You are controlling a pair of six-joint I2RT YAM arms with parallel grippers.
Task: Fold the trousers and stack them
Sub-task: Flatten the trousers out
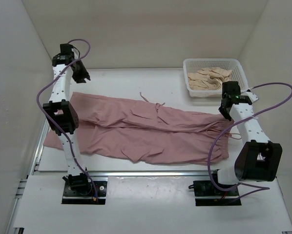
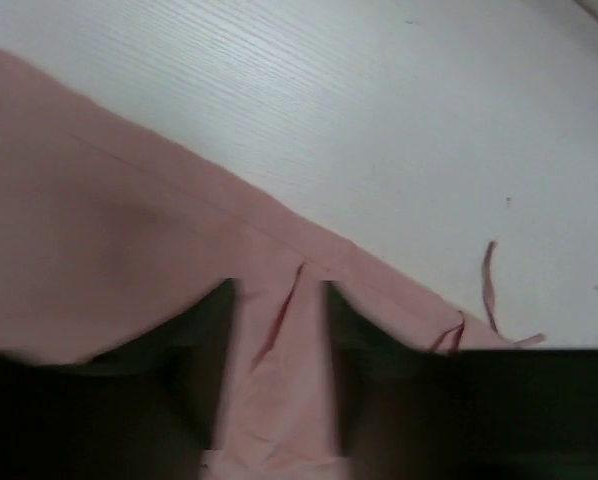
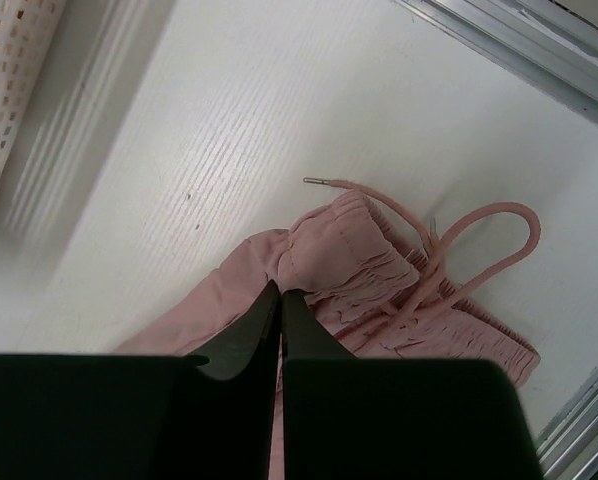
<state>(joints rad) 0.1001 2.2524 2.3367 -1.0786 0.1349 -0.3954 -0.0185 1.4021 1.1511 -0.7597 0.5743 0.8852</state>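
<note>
The trousers [image 1: 151, 131] lay spread across the bench [image 1: 126, 80], with the waistband [image 3: 374, 265] toward its right edge. The left pincer [image 2: 279, 290] hung released over them. The right pincer [image 3: 280, 292] was clenched at the waistband. The cloth looked soft, limp and light, best pinched at the waistband corners.

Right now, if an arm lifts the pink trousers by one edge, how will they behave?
Probably floppy: the trousers lie flat with soft wrinkles, so whatever isn't gripped should sag. Likely light, since the cloth looks thin. The loose drawstring may dangle and trail or snag.
</note>
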